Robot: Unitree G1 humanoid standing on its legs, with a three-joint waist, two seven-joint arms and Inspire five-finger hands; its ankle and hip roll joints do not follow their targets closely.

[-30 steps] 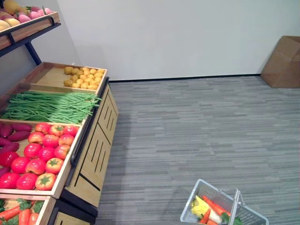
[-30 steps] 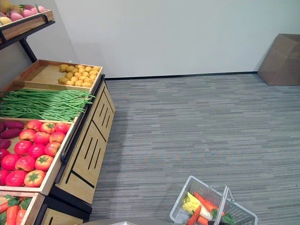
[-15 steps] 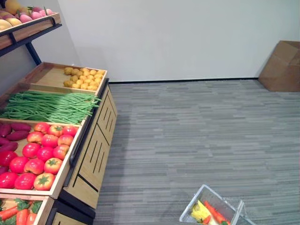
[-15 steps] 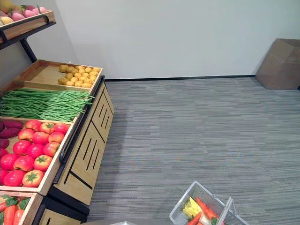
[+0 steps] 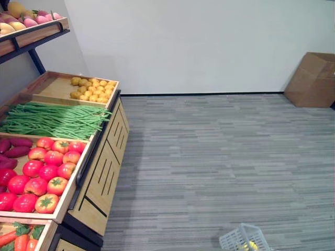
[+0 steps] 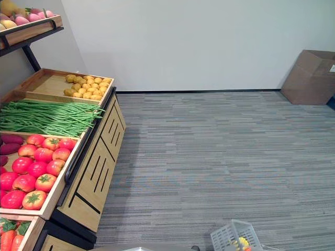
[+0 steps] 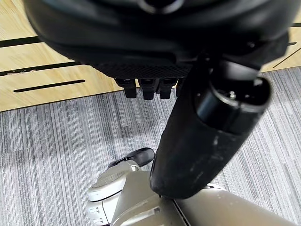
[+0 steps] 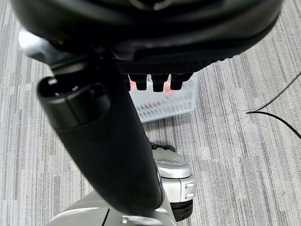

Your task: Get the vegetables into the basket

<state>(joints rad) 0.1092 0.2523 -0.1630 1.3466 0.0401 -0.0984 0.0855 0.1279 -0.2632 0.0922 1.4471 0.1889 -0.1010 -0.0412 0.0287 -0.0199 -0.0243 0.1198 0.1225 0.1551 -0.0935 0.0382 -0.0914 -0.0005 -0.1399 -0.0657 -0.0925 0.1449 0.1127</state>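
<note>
So there's a wooden produce stand [image 5: 99, 172] along the left side, with bins stepped toward the wall. Back bin has small yellow potatoes [image 5: 92, 88] piled in its right part, next one is a spread of green beans [image 5: 55, 119], then tomatoes [image 5: 44, 172] with a few purple sweet potatoes [image 5: 11, 150] on their left, and carrots [image 5: 18, 241] in the closest bin. An upper shelf [image 5: 31, 32] holds mangoes [image 5: 13, 15]. On the grey carpet floor [image 5: 225, 162] sits a white basket [image 5: 244, 243] at the near edge and a cardboard box [image 5: 310, 79] by the far wall.
</note>
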